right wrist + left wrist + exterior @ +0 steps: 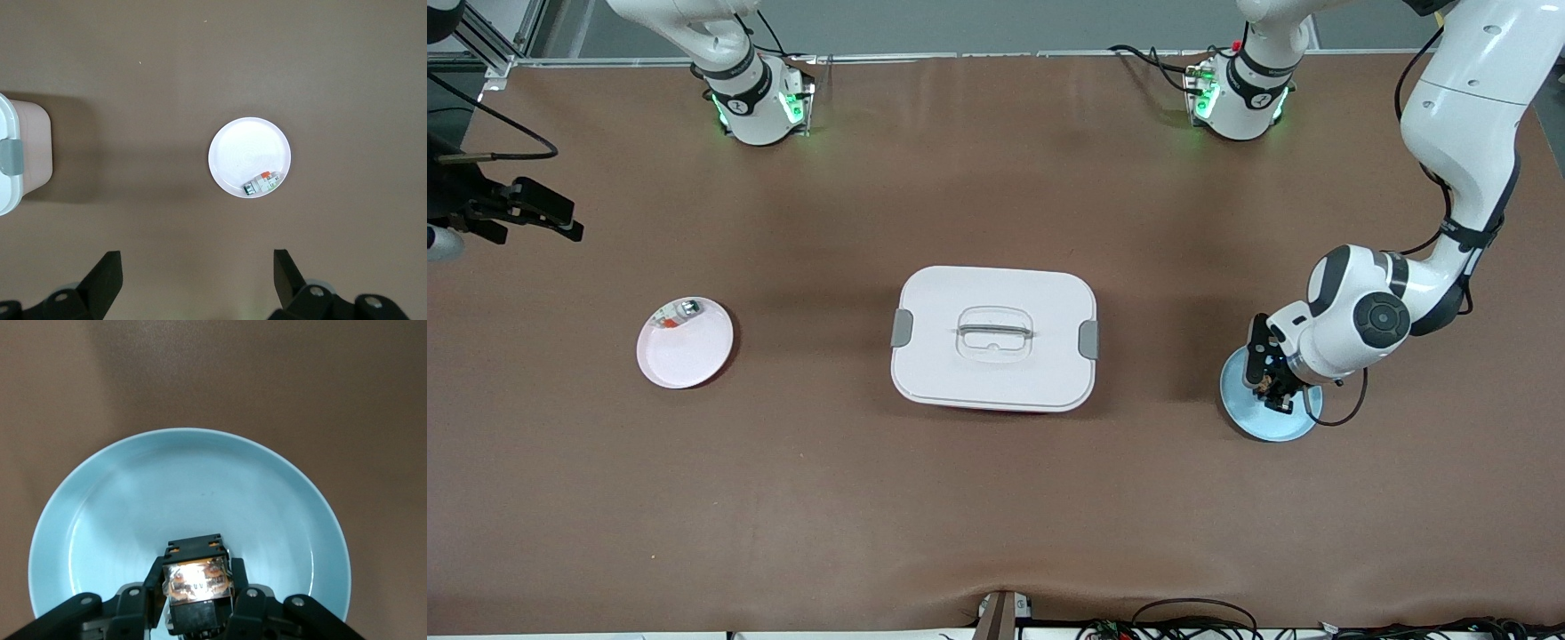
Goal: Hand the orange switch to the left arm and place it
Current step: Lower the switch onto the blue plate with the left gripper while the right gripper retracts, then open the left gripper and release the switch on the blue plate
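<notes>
Now best to set the orange switch (195, 577) down on the blue plate (100, 520), then open the jaws to let it go. Left gripper (1272, 384) bent low over the blue plate, jaws closed on the orange switch. Right gripper (193, 280) waiting high near the pink plate (685, 343), jaws wide open and holding nothing.
</notes>
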Controlling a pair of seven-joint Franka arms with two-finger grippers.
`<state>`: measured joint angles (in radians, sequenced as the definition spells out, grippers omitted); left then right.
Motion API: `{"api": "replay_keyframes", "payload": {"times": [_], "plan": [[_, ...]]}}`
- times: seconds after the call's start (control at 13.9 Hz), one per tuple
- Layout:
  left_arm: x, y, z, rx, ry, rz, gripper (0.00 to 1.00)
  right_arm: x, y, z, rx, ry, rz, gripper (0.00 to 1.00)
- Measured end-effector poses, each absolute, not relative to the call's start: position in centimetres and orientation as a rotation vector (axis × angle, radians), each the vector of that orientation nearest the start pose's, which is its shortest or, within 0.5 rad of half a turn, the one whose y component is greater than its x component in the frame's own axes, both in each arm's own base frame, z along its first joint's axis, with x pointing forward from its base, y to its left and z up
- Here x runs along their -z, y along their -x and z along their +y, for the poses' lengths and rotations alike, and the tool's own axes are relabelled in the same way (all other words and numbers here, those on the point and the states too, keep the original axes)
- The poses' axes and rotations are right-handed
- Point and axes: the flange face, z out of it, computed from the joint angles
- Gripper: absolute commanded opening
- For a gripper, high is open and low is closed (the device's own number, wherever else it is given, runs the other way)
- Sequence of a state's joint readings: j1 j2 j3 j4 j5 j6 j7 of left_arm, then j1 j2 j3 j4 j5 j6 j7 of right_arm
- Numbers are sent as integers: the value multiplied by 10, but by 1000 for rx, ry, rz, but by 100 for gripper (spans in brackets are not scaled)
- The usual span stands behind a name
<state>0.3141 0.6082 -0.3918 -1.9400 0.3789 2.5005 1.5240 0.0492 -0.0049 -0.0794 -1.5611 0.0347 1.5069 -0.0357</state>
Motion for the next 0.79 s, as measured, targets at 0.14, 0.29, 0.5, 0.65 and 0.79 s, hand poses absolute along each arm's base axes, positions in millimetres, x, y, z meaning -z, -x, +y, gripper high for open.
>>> {"api": "replay_keyframes", "payload": {"times": [0.14, 0.29, 0.5, 0.65, 0.79], "plan": [[-188, -619, -43, 18, 1908, 2471, 99, -627, -547, -14, -77, 3104, -6, 100], [-188, -619, -42, 17, 1915, 2466, 100, -624, -549, -14, -86, 3104, -6, 100], [-190, -620, -46, 21, 1975, 2418, 100, -618, -551, -13, -101, 3104, -8, 100], [-198, -621, -53, -8, 2055, 2362, 100, -617, -552, -13, -106, 3104, -8, 100], [-216, -627, -55, -46, 2117, 2301, 100, -616, -552, -13, -107, 3104, -7, 100]]}}
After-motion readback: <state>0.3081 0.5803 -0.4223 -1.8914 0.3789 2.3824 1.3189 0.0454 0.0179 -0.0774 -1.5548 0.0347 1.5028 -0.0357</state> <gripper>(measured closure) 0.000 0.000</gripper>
